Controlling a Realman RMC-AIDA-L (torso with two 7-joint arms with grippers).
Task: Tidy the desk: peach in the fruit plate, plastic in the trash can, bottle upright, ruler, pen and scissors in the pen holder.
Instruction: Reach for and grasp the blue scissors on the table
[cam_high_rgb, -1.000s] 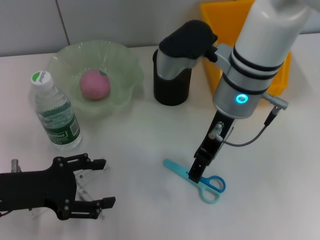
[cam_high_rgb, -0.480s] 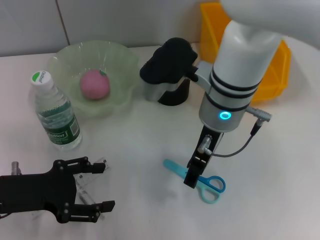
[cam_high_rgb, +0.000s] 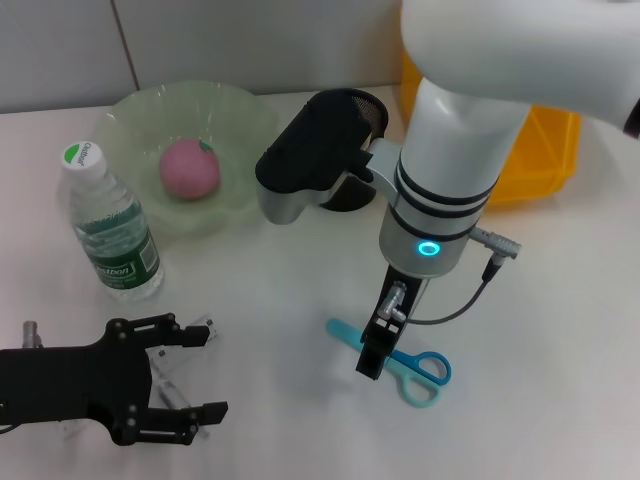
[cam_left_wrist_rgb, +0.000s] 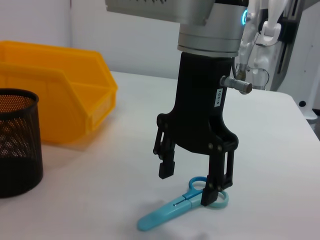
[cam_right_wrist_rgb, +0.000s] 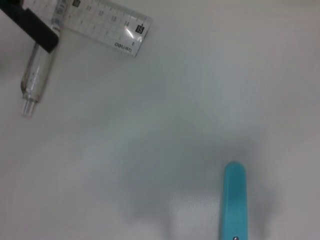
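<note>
- The step in hand looks like picking up the scissors (cam_high_rgb: 392, 357): they lie flat on the desk (cam_high_rgb: 300, 270) at lower centre-right of the head view, blade cover pointing up-left, ring handles to the lower right.
- The right gripper (cam_left_wrist_rgb: 192, 184) hangs straight over them with its jaws spread, one finger down beside the ring handles and the other off the blades, gripping nothing yet.
- Next, I judge, it must lower until the fingers straddle the scissors near the pivot, close, then carry them to the pen holder (cam_high_rgb: 345, 150) at upper centre, partly hidden behind the arm.
- The left gripper (cam_high_rgb: 185, 375) sits at lower left, released and wide apart, over the ruler (cam_right_wrist_rgb: 102, 22) and pen (cam_right_wrist_rgb: 36, 75), which lie touching.
- The peach (cam_high_rgb: 190, 168) rests in the fruit plate (cam_high_rgb: 140, 115) at upper left; the bottle (cam_high_rgb: 108, 225) stands upright beside it; the trash can (cam_high_rgb: 545, 150) is at upper right. I cannot see the plastic.
- Compared with a second ago, the right arm has swung leftward and lower in the frame, its fingers shifting from the handles toward the blades; the left gripper and the other objects look unchanged.
</note>
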